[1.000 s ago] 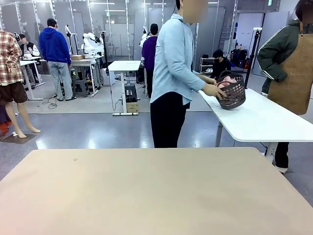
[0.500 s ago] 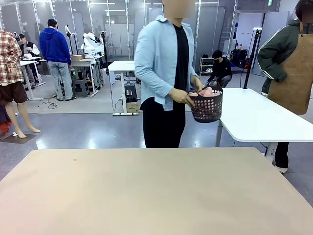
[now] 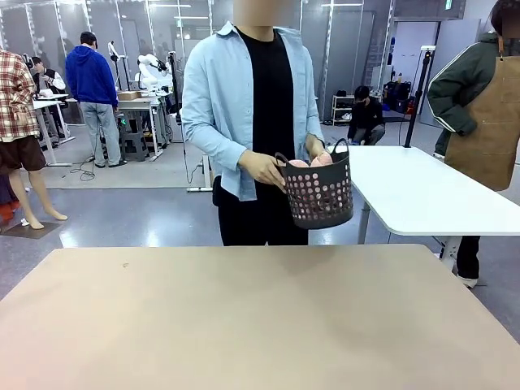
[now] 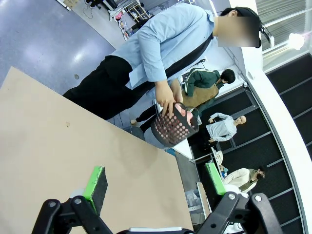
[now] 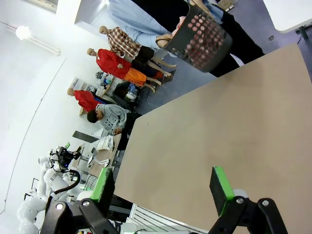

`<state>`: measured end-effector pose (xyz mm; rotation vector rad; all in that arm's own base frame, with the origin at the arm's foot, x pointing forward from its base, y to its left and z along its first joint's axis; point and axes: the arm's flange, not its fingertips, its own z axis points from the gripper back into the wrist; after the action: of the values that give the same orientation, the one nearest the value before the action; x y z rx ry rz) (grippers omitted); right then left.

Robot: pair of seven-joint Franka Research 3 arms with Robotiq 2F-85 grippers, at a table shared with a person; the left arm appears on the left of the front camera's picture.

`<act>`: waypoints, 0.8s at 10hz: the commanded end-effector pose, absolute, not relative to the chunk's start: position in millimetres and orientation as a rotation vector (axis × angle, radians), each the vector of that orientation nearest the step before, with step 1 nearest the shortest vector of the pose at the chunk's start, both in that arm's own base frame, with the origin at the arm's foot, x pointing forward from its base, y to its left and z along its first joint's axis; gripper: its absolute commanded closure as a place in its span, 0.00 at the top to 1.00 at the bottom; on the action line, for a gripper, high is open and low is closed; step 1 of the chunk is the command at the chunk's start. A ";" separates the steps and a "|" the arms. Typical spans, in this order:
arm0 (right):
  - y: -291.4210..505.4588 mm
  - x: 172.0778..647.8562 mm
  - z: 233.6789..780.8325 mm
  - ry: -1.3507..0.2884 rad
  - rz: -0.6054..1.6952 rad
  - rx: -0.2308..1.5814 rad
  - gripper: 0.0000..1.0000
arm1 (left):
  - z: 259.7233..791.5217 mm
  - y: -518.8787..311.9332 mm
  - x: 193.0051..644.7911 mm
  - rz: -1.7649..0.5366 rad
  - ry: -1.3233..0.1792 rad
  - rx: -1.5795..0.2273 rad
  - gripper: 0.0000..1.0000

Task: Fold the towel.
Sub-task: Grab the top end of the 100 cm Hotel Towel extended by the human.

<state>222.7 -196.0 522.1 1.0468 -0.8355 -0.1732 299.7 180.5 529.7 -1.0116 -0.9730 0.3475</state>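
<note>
Left gripper (image 4: pixel 155 185) wide open and empty, right gripper (image 5: pixel 162 190) the same, both over the tan table (image 4: pixel 58 146). Centre of the front view, the towel (image 3: pixel 309 162) sits bunched in the dark basket (image 3: pixel 321 201) the person (image 3: pixel 219 97) holds.

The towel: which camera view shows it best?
The front view: the towel bulges pink above the rim of the basket that the person holds. Both wrist views show it smaller, mostly as pink through the basket's holes.
</note>
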 end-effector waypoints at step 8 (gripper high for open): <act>-197.8 225.0 523.4 -0.857 -0.155 1.048 1.00 | 531.2 180.4 301.3 0.358 -0.964 -1.028 1.00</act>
<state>222.8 -195.9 522.3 1.0477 -0.8364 -0.1730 299.7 180.6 529.7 -1.0115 -0.9731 0.3477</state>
